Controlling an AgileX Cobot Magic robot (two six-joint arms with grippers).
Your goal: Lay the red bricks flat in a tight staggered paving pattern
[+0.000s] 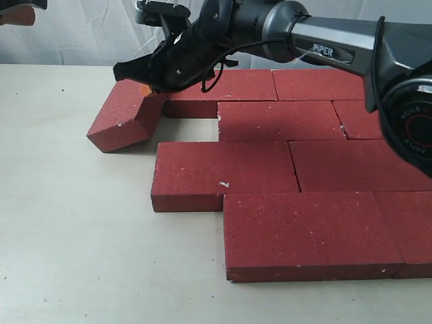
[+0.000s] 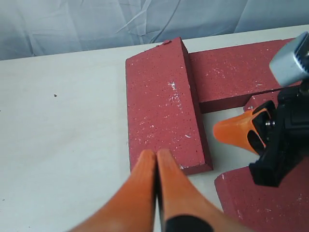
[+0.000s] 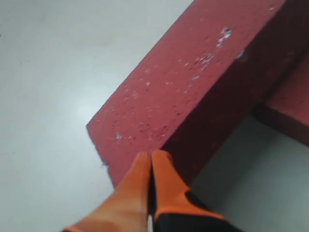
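Turning the loose brick point(image 1: 121, 118) into line with the rows is, by our reading, the step in hand.

Ext. view: the laid bricks point(image 1: 297, 169) sit flat in staggered rows w/ tight joints. The loose brick lies at the back left corner of the pattern, skewed to the rows and touching the back-row brick point(image 1: 219, 88). The right pincer point(image 1: 142, 84) reaches across from the right, tips over the brick's inner end. Rec.: we push low on a side face so the brick slides on the desk point(image 1: 67, 236) w/o tipping.

Left wrist view: the left pincer point(image 2: 155, 159) has its fingers together and holds nothing. Its tips are over the brick's near end; contact cannot be confirmed. The brick sits approx. crosswise to its neighbour. Rec.: we use the left tips as a stop on the outer side while the right sweeps the other end round.

Right wrist view: the right pincer's fingers are together, nothing clamped, tips above the brick, clear of it. Rec.: push slowly, since edge contact may slip off. Finish w/ a push along the row until the end faces meet, and check that neighbours are not shoved out of line.
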